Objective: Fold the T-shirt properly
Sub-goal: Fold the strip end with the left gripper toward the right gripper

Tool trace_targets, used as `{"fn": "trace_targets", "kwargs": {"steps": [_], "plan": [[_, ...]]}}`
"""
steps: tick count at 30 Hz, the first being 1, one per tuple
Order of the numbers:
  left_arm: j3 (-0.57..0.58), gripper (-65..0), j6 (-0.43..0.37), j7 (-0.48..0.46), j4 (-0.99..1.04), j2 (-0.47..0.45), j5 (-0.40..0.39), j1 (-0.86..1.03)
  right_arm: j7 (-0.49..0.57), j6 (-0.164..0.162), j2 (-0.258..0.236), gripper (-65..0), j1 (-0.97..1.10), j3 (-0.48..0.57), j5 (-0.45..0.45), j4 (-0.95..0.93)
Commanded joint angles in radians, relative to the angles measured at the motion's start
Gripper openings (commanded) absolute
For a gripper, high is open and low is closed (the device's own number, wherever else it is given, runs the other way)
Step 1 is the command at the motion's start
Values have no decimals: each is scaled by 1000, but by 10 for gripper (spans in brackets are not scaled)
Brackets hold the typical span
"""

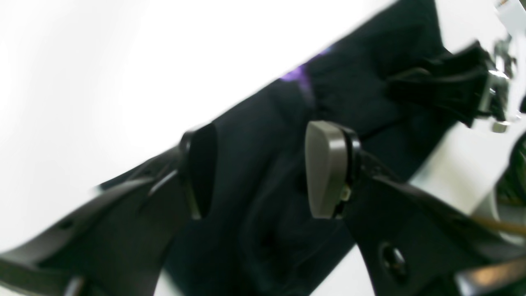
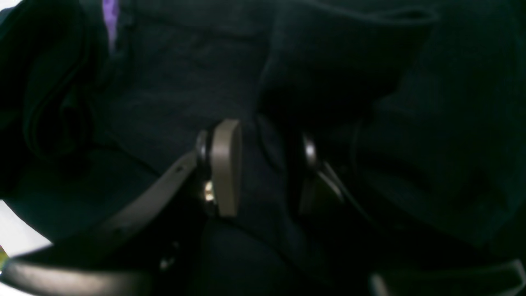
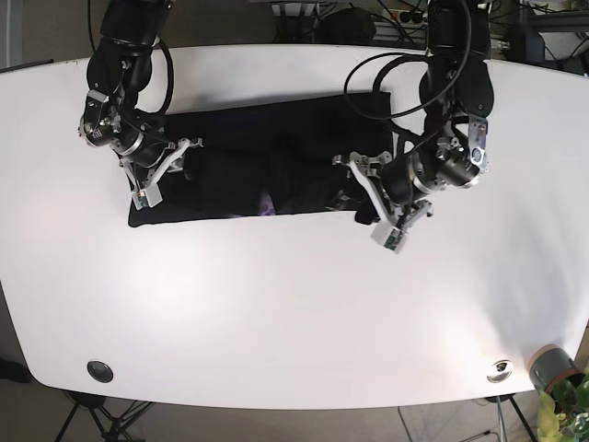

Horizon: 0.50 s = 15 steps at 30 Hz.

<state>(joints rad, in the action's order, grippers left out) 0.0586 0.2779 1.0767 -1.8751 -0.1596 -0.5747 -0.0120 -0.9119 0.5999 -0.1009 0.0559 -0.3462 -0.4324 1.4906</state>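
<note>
White tabletop (image 3: 294, 304) stretches wide under me, curved at its corners, and the black T-shirt (image 3: 248, 161) lies on its far half as a long folded band running across the base view between my two arms. At that view's right my left gripper (image 3: 354, 198) sits at the band's right end, high over the near edge of the cloth; from its own wrist camera I see my left gripper (image 1: 257, 172) with its fingers spread apart, one grey pad (image 1: 324, 168) facing me and the dark T-shirt (image 1: 349, 94) filling the gap and running away diagonally, and the pads do not touch the fabric. A small purple mark (image 1: 298, 76) shows on the cloth beyond the fingers, and the same purple mark (image 3: 265, 204) appears near the band's near edge in the base view. At the base view's left my right gripper (image 3: 179, 161) is over the band's left end. Its wrist camera is almost filled with the T-shirt (image 2: 185, 61); my right gripper (image 2: 269, 168) has a ridge of dark cloth standing between its two pads, which are close around it, pinching that fold. Near the table's near right corner stands a small grey cup (image 3: 549, 366)
</note>
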Motion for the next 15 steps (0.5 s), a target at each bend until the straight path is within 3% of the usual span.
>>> {"fn": "trace_targets", "kwargs": {"steps": [1,5,9,15], "plan": [[-73,-342,37,-17,-19,-4,-9,8,-29,-1,5,-461,-4,3,17,6],[-197,-461,97,-65,-17,9,-3,71,-29,-1,8,-461,-4,3,16,6],[-220,-593,106,-135,-7,9,15,120,-29,-1,8,-461,-4,3,16,6],[-220,-606,106,-157,10,21,134,168,-29,-1,8,-461,-4,3,16,6]]}}
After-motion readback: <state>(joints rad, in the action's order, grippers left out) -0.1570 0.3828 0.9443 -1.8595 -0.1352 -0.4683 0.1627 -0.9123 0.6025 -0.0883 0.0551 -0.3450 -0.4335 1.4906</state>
